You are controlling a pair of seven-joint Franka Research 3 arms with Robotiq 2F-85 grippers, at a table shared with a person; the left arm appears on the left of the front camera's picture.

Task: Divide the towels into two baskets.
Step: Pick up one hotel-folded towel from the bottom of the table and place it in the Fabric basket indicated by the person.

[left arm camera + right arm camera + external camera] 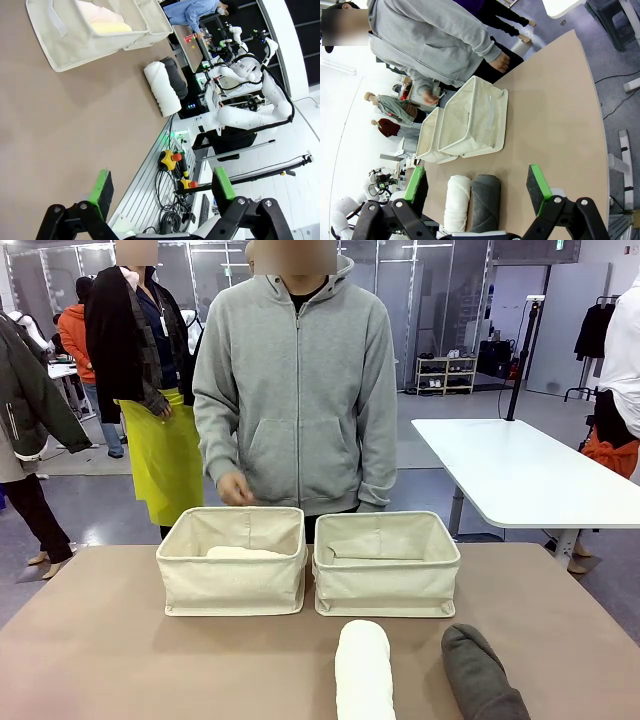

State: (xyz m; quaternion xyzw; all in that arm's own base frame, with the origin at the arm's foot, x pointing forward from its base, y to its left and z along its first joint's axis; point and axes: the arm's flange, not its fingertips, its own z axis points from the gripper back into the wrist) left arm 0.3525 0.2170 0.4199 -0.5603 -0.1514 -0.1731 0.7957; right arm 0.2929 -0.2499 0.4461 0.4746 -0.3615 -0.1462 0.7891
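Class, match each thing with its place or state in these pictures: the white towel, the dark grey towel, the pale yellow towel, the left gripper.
Column A:
1 white towel
2 dark grey towel
3 pale yellow towel
4 left gripper

Column B:
a open, holding nothing
b inside the left basket
c on the table, farthest right
d on the table, before the right basket

Pairs: 1-d; 2-c; 3-b; 4-a

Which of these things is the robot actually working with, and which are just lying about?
Part of the job: white towel, dark grey towel, pale yellow towel and pale pink towel inside the left basket, right basket.

Just lying about: white side table, shelf rack at the back, yellow stop-button boxes, cables.
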